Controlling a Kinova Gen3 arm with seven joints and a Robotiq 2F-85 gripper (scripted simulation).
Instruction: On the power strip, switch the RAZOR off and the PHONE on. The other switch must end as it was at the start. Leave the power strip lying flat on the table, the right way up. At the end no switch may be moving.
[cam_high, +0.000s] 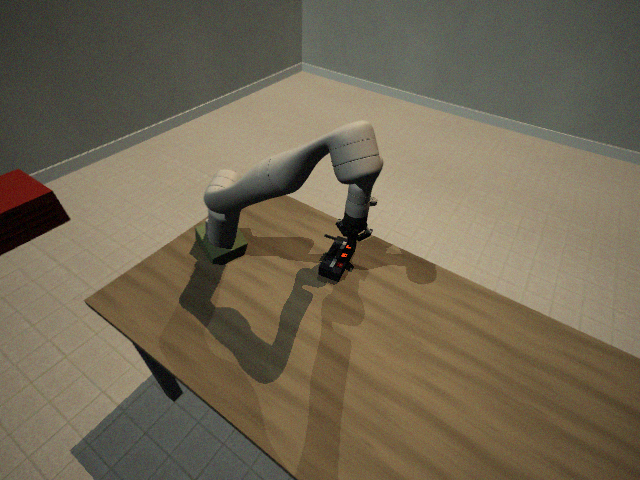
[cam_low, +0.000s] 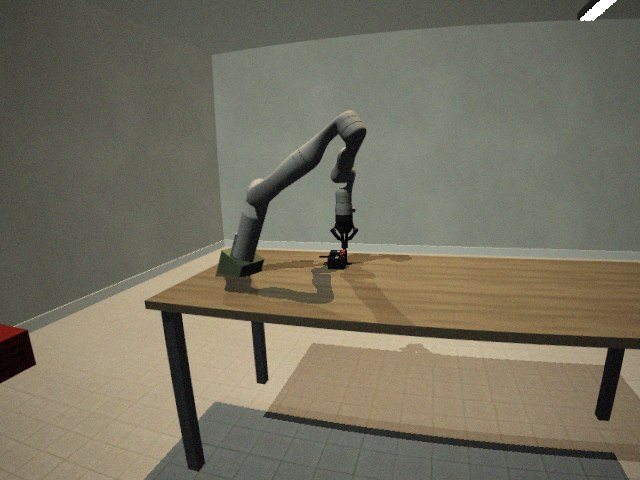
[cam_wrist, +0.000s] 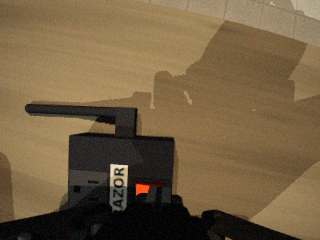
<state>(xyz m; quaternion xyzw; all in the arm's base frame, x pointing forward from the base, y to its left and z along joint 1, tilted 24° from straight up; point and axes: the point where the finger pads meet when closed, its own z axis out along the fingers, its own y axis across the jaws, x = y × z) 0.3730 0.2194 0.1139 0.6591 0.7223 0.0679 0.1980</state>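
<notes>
A black power strip (cam_high: 336, 260) (cam_low: 336, 259) (cam_wrist: 100, 160) lies flat on the wooden table (cam_high: 439, 361) (cam_low: 465, 294), with a short black cable stub (cam_wrist: 74, 111) at its far end. Lit orange-red switches (cam_high: 345, 250) show on its top. In the wrist view a white label reading "AZOR" (cam_wrist: 119, 187) sits beside a lit orange switch (cam_wrist: 142, 188). My gripper (cam_high: 349, 242) (cam_low: 343, 248) is shut with nothing between its fingers. Its fingertips stand right on the strip's far end by that switch. The fingers hide the rest of the strip in the wrist view.
The arm's green base (cam_high: 221, 245) (cam_low: 238, 264) stands at the table's left end, toward the back. A red box (cam_high: 23, 204) (cam_low: 12, 348) sits on the floor to the left. The table edge runs just behind the strip.
</notes>
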